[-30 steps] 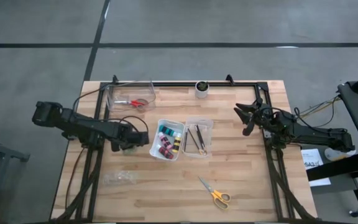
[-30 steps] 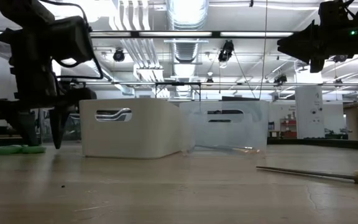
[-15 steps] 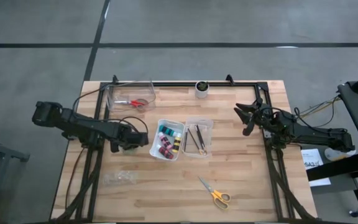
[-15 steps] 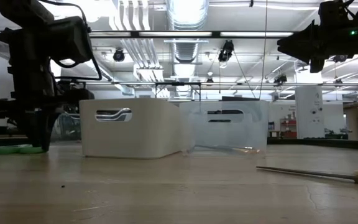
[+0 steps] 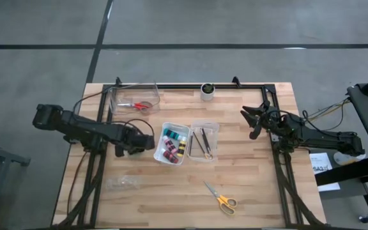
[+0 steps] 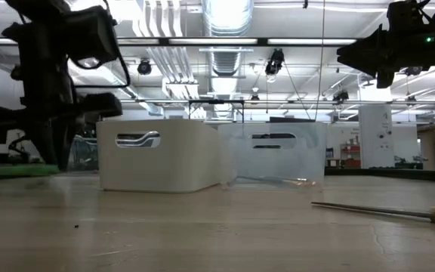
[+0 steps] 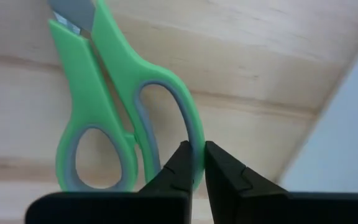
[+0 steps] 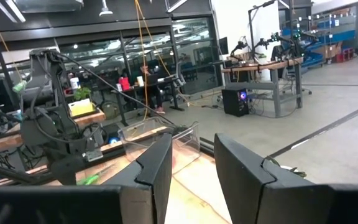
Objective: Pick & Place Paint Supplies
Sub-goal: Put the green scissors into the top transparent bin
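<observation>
My left pincer (image 7: 194, 167) was clamped on the green scissors (image 7: 114, 109), its 2 dark fingers (image 7: 174, 168) pinching the outer rim of 1 handle loop. Those scissors had bright green plastic handles with grey lining inside the 2 loops, and a bit of silver blade showed where the handles met. They were over the wooden table (image 5: 254, 185), just beside a white bin (image 5: 173, 143). From above, this pincer (image 5: 133, 144) sat on the table's left half, just left of that bin, which held short paint bottles (image 5: 169, 145) in teal, red, purple and yellow-and-black. A clear bin (image 5: 203, 140) touching it on the right held thin dark brushes (image 5: 200, 140). A third clear bin (image 5: 133, 99) near the far left edge held red-handled scissors (image 5: 140, 105). Yellow-handled scissors (image 5: 220, 197) lay flat near the table's front edge, well apart from the bins. My right pincer (image 5: 253, 119) hung above the table's right side with its fingers (image 8: 157, 168) apart, holding nothing.
</observation>
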